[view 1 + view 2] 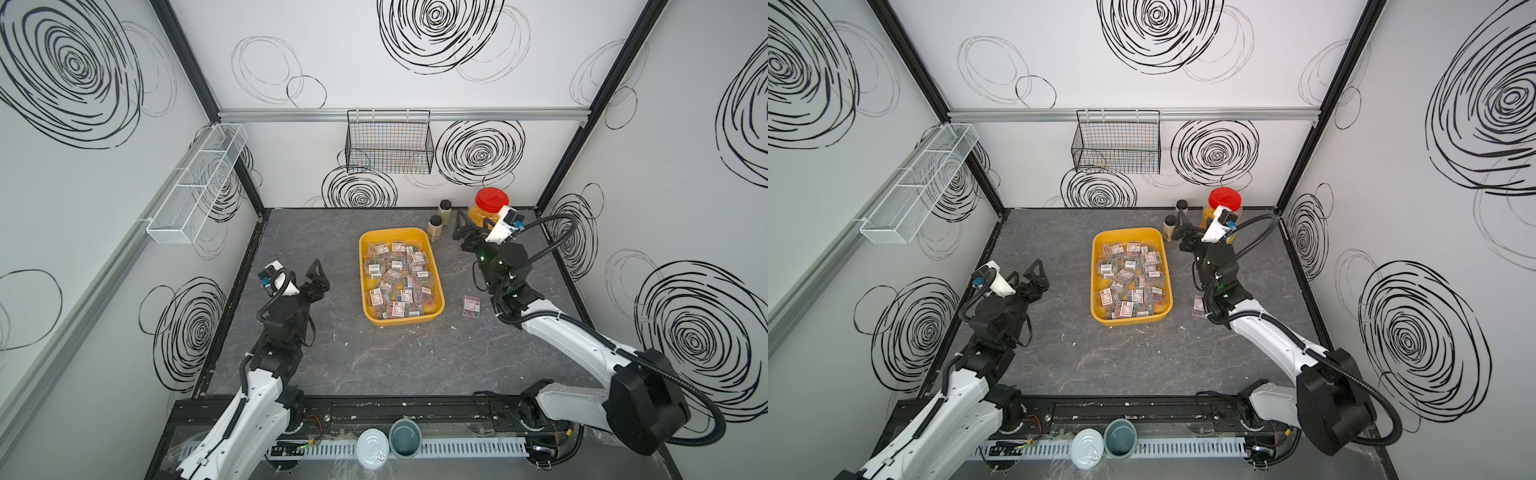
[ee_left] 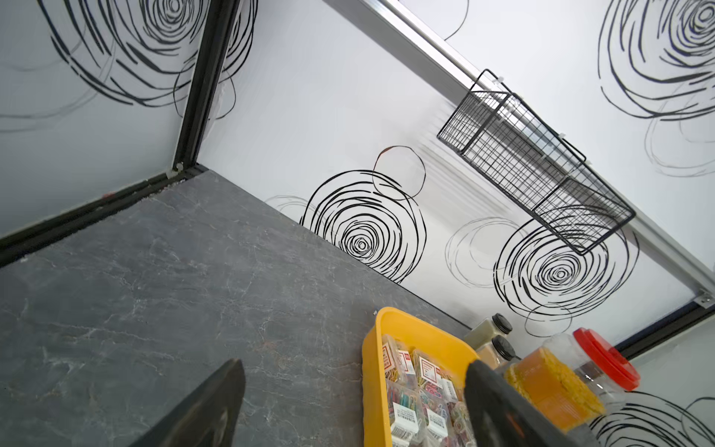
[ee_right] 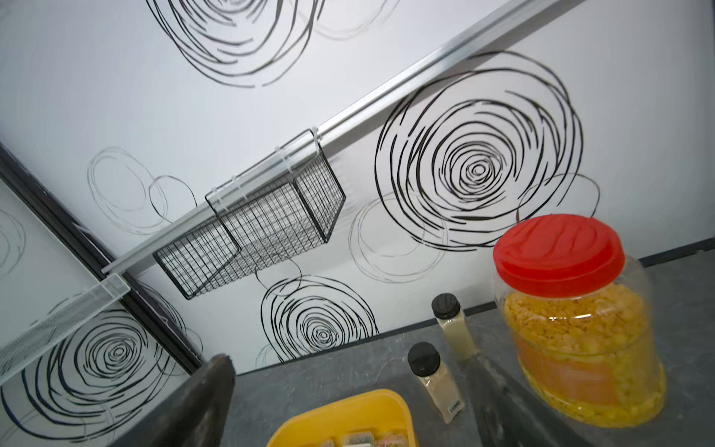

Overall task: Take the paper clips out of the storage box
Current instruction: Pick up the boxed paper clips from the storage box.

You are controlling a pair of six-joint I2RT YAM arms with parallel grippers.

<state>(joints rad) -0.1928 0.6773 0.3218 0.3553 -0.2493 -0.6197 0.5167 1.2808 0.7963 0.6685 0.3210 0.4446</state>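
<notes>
Looking down in both top views, we see the shallow rectangular yellow plastic storage box [image 1: 362, 272] near the middle of the dark grey marbled desk [image 1: 374, 365]. It is heaped with small clear plastic cases of multicoloured paper clips [image 1: 397, 276], most with their white-and-red labels up. They overlap too much for us to count them. One more such case [image 1: 471, 306] lies on the desk just right of the box, beside the right arm. The left hand [image 1: 305, 272] hovers left of the box, fingers apart with nothing between them. The right hand [image 1: 459, 226] hangs by the box's far right corner, near two black-capped bottles [image 1: 435, 227] and a red-lidded clear jar [image 1: 490, 205], its fingers likewise spread and empty.
</notes>
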